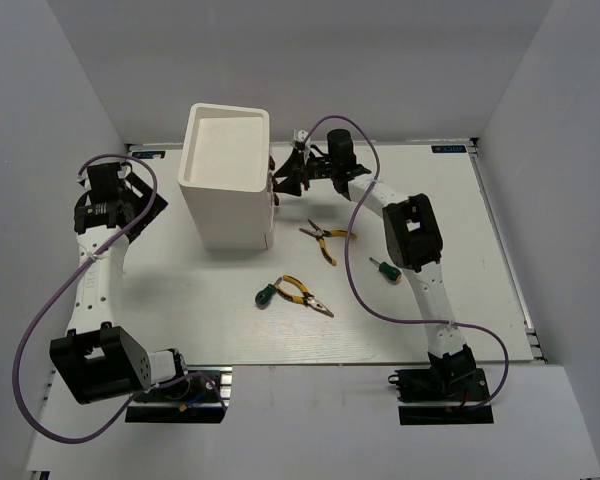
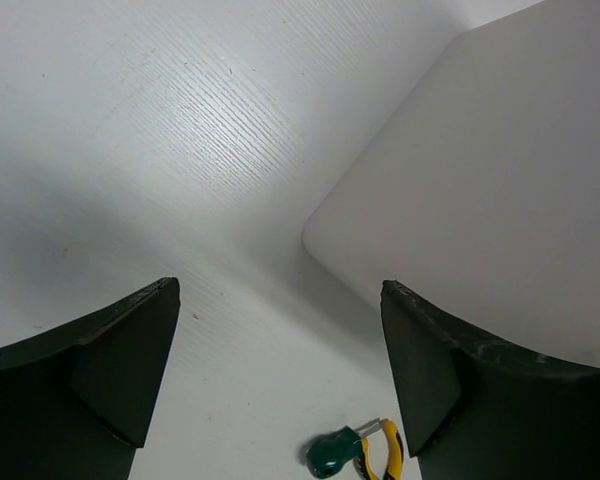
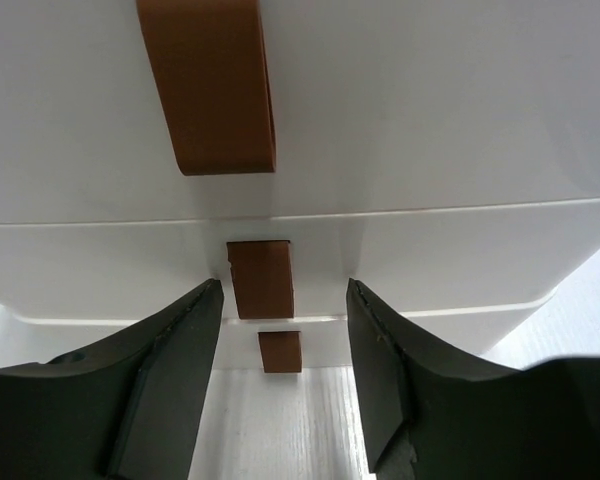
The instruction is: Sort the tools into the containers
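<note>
The right gripper (image 3: 283,287) is spread open at the white drawer unit's (image 1: 225,180) right face, its fingers either side of the middle knob (image 3: 260,278). The left gripper (image 2: 280,288) hangs released near the table's left edge. Mid-table lie the far pliers (image 1: 325,240), near pliers (image 1: 307,294), left green screwdriver (image 1: 267,294) and right green screwdriver (image 1: 385,270).

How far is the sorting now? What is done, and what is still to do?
Nothing looks sorted yet: the far pliers, near pliers, left green screwdriver and right green screwdriver lie on the table. In hand: the right gripper, open and empty, is lined up with the middle knob; the drawers look shut. The left gripper is open, empty. To do: open a drawer, put every tool in.
</note>
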Tool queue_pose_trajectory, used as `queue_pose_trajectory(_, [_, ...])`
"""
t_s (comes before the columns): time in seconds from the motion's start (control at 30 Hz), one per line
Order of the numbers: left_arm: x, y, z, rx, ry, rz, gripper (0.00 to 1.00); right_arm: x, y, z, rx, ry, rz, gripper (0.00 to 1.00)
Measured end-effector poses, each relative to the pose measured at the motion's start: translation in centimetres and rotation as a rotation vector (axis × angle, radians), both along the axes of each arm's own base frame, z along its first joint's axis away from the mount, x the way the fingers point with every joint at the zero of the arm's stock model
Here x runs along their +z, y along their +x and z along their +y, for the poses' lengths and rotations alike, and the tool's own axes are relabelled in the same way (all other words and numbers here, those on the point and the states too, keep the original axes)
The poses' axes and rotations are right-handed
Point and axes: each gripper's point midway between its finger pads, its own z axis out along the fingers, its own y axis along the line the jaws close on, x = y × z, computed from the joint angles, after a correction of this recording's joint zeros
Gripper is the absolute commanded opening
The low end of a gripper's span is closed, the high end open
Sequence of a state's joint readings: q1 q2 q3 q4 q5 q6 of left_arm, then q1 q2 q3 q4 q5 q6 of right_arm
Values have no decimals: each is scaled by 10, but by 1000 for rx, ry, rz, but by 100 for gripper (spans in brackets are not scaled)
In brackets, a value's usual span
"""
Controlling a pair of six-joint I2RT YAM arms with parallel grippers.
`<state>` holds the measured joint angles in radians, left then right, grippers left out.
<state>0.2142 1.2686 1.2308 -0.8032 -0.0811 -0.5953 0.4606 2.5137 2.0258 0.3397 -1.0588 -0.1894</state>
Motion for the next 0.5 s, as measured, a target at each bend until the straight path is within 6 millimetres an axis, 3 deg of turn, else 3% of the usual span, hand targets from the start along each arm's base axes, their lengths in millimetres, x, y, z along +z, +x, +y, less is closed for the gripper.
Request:
queue_pose_trajectory(0.17, [0, 0, -2, -6, -7, -2, 92, 0, -2, 0, 14, 3, 3, 44])
queue_pose_trajectory(0.2, [0, 0, -2, -7, -8, -2, 92, 0, -3, 0, 19, 4, 5, 35])
queue_pose_trajectory(0.33, [-2, 0, -3, -8, -15, 0, 92, 1, -6, 0, 31, 6, 19, 13])
queue_pose_trajectory(0.43, [-5, -1, -4, -7, -20, 6, 92, 1, -7, -2, 37, 9, 26, 2])
queue_pose_trajectory(0.5, [-4, -1, -4, -7, -20, 5, 92, 1, -7, -2, 36, 9, 27, 0])
